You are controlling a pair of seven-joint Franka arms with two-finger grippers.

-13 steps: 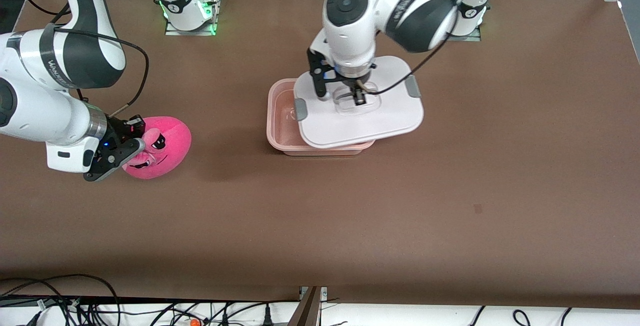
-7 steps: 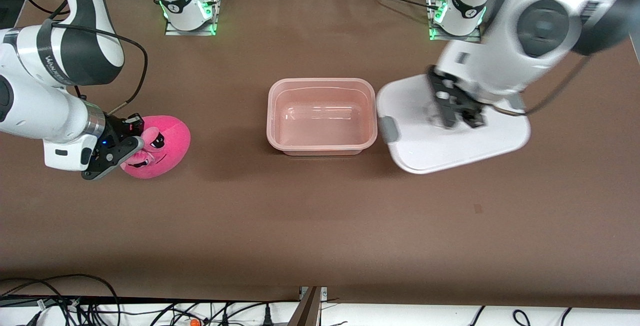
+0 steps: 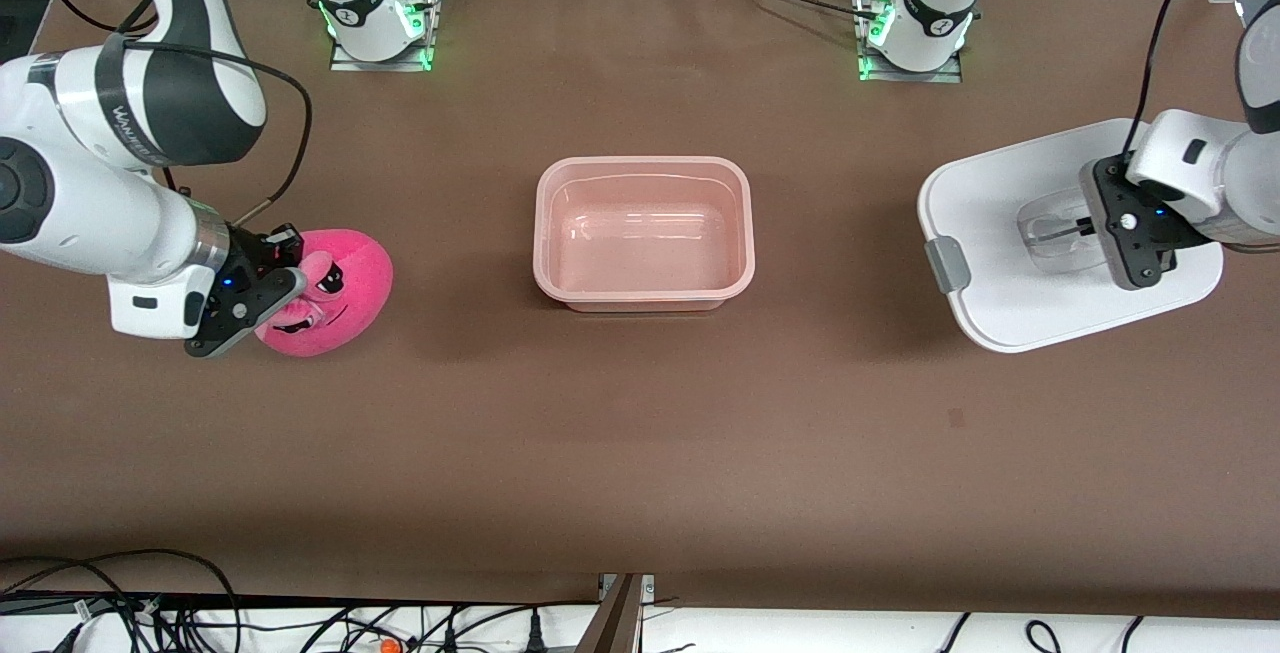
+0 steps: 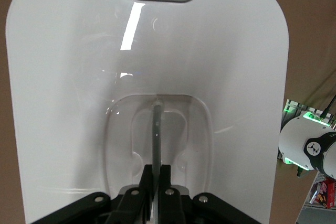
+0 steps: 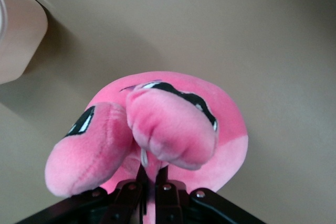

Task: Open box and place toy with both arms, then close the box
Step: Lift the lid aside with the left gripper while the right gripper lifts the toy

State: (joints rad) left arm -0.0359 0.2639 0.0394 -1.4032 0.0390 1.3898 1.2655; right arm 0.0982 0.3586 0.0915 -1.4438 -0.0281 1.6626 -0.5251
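Lid (image 3: pixel 1020 263), pinched in left gripper (image 3: pixel 1085 226), now carried clear of box (image 3: pixel 644 233); toy (image 3: pixel 335 293) clamped in right gripper (image 3: pixel 268 278), slightly raised; placing next.

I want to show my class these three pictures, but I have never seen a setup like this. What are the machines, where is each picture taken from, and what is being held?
Two white robot arms stand at a brown table. The wide picture looks down from across the table; each close-up comes from a camera on one arm's wrist. The open pink box sits mid-table. The left gripper grips the white lid by its clear handle. The right gripper pinches the pink toy.
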